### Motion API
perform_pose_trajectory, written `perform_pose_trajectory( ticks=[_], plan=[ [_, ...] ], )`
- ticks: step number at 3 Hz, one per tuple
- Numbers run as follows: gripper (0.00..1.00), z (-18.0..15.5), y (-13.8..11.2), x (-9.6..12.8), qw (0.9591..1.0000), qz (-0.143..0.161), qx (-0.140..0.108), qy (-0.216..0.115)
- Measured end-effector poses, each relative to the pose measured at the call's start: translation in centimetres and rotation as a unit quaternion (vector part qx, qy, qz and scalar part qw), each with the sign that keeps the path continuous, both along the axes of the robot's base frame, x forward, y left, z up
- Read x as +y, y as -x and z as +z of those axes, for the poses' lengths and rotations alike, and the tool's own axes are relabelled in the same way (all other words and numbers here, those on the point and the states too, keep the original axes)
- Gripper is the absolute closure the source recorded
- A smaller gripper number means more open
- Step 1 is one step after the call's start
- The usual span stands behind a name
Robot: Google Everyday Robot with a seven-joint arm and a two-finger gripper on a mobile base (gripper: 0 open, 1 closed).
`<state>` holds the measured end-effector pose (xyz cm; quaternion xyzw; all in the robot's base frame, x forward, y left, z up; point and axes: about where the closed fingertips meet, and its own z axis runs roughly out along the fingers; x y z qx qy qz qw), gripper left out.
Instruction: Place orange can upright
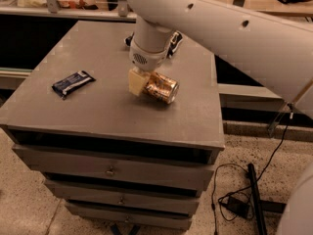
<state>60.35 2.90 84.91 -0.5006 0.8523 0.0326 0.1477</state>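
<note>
The orange can [162, 87] lies on its side near the middle of the grey cabinet top [98, 111], with its silver end facing right and toward the front. My gripper [139, 82] hangs down from the white arm [220, 23] and is pressed against the can's left end. Its cream tip sits just above the top surface. The far side of the gripper is hidden behind the wrist and the can.
A dark blue snack packet [72, 82] lies at the left of the top. Another dark packet [174, 39] lies at the back, partly behind the arm. Drawers [112, 170] are below the top. A black cable and adapter [235, 204] lie on the floor at the right.
</note>
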Motion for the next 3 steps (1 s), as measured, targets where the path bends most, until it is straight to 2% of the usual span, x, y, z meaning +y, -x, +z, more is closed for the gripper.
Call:
perform_pose_trajectory(
  ticks=[1,2,3],
  plan=[
    [0.88,3.6,0.7,0.8,0.9978,0.036,-0.025,-0.049],
    [1.00,6.6,0.8,1.7,0.9834,0.089,-0.043,-0.152],
    [1.00,7.8,0.5,1.7,0.9520,0.136,-0.047,-0.270]
  ],
)
